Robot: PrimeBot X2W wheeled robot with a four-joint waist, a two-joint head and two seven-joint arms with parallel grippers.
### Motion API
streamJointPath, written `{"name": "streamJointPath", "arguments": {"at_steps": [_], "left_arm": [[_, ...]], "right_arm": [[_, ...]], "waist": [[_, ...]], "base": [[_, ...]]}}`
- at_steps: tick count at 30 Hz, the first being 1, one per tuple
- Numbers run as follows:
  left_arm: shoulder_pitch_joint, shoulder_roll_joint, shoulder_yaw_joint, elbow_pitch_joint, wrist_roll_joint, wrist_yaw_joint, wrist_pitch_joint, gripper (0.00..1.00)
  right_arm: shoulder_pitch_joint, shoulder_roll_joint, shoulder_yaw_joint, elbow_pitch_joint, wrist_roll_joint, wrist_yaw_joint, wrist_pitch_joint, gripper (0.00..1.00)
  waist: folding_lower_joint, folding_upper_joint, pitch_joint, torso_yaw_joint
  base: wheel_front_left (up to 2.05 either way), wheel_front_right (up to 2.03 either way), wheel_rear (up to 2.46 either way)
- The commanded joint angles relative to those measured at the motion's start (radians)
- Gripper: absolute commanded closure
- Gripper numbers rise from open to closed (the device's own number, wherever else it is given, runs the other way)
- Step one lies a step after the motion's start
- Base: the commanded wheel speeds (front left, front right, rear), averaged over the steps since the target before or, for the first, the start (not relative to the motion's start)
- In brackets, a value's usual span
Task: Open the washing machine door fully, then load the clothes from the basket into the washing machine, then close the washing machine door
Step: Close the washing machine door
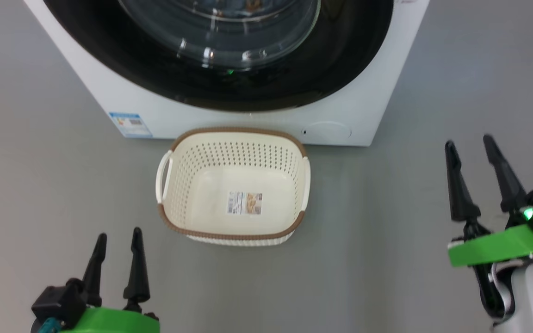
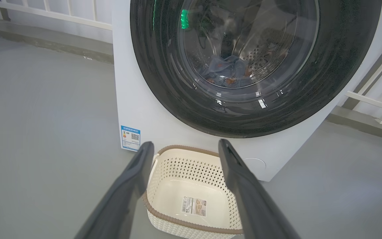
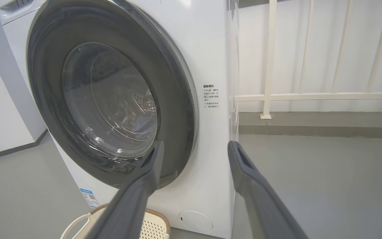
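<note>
One basket centre frame, just before washing machine; door shut, clothes behind glass. Left end effector lower left, right end effector right edge: both spread, empty.

You are seeing a cream-white perforated basket, brown-rimmed, ahead of your dark-fingered left gripper. Beyond it, the black door of the white washing machine is showing light blue clothes printed orange-brown.

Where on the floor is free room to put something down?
Grey floor is bare left of the cream perforated plastic basket, below the white washing machine's blue sticker, and right of it, toward the open right gripper. The basket itself holds only a label. Crowded: the narrow strip between basket and machine.
</note>
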Motion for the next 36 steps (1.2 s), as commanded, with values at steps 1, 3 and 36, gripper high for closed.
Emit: {"name": "streamJointPath", "arguments": {"at_steps": [1,3,36], "left_arm": [[0.006,0.018,0.039,-0.014,0.015,-0.001,-0.008,0.00],[0.022,0.018,0.051,-0.006,0.027,-0.003,-0.008,0.00],[0.131,0.018,0.092,0.079,0.076,-0.040,-0.008,0.00]], "right_arm": [[0.014,0.007,0.018,-0.031,-0.002,-0.006,0.003,0.00],[0.056,0.022,0.003,-0.031,-0.002,-0.006,0.003,0.00],[0.324,0.078,-0.082,0.068,-0.082,-0.006,0.003,0.00]], "waist": [[0.0000,0.0000,-0.088,-0.054],[0.0000,0.0000,-0.112,-0.060],[0.0000,0.0000,-0.277,-0.079]], "base": [[0.00,0.00,0.00],[0.00,0.00,0.00],[0.00,0.00,0.00]]}}
